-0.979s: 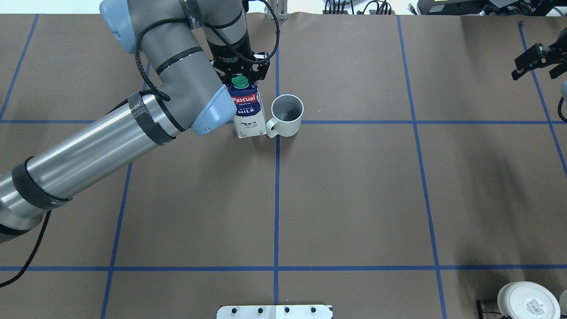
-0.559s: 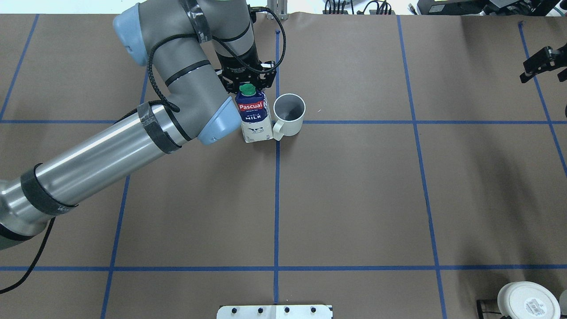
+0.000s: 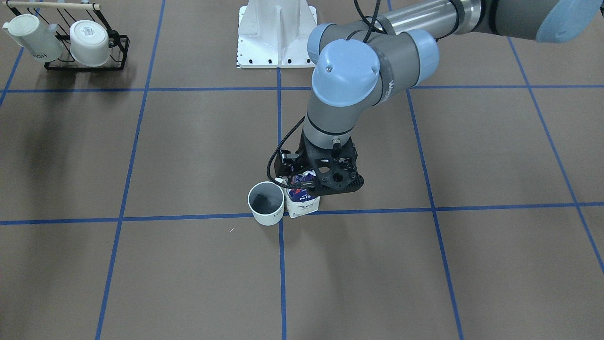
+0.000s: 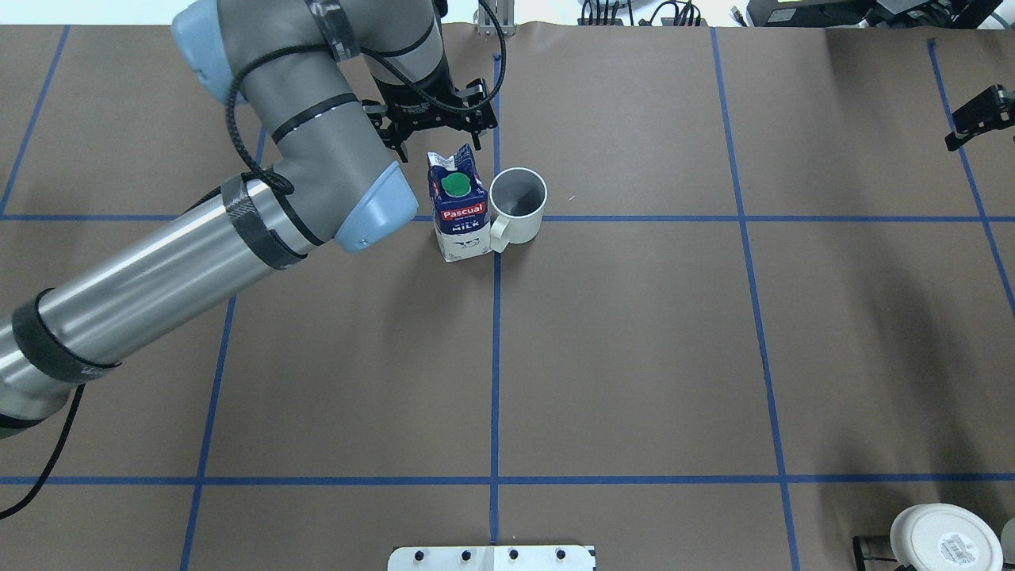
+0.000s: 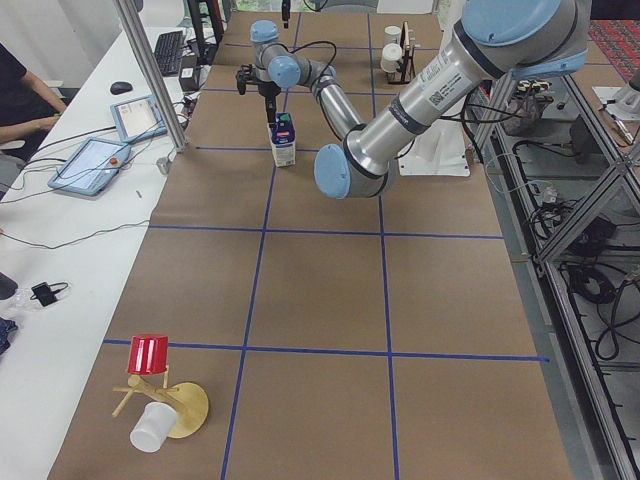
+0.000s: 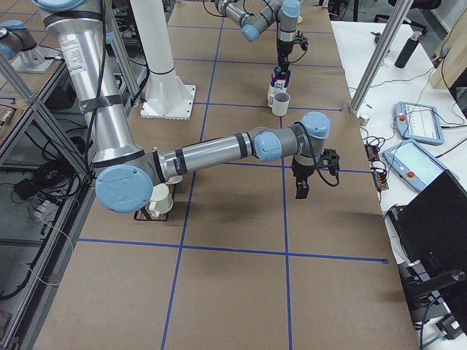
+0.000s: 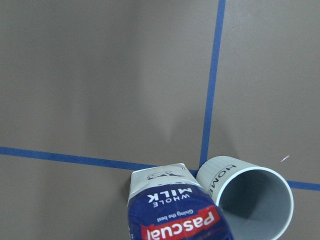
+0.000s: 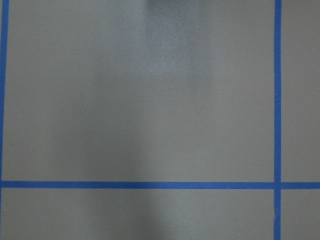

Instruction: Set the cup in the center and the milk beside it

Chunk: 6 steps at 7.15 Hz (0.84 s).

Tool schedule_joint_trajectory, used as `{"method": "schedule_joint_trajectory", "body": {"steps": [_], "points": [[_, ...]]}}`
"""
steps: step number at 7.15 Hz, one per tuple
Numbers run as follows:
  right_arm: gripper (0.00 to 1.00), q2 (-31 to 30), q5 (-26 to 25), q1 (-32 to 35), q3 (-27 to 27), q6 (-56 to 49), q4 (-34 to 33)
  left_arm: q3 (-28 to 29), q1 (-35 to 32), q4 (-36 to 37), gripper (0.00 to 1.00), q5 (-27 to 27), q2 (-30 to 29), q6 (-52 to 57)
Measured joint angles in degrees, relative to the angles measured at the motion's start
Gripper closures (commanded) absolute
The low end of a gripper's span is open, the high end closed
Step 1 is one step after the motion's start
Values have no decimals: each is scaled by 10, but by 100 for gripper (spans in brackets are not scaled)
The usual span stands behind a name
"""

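We see the cup [image 4: 518, 205] upright at the center [image 7: 202, 167], the milk [image 4: 458, 208] standing close against its handle side, left gripper [image 4: 436, 127] spread wide just above the carton, and right gripper [image 4: 979, 119] well apart, whose jaws we cannot tell.

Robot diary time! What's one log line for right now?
left gripper: open, above milk, not holding | milk: upright, beside cup | cup: upright, empty | right gripper: away, state unclear

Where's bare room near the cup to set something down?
Bare paper lies right of the cup and in the squares between it and the robot's base. Crowded on its left: the milk close beside, left gripper and arm above.
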Motion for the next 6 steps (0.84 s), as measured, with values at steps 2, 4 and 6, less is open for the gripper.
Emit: {"method": "schedule_joint_trajectory", "body": {"steps": [2,4,6], "points": [[0,-10,1,15,-1,-11,1,-133,-45,34,1,-1,95,62],[0,-29,2,34,-10,-67,-3,-217,-128,50,1,-30,210,208],[0,-43,3,63,-35,-124,-5,-228,-228,53,1,-59,320,375]]}}
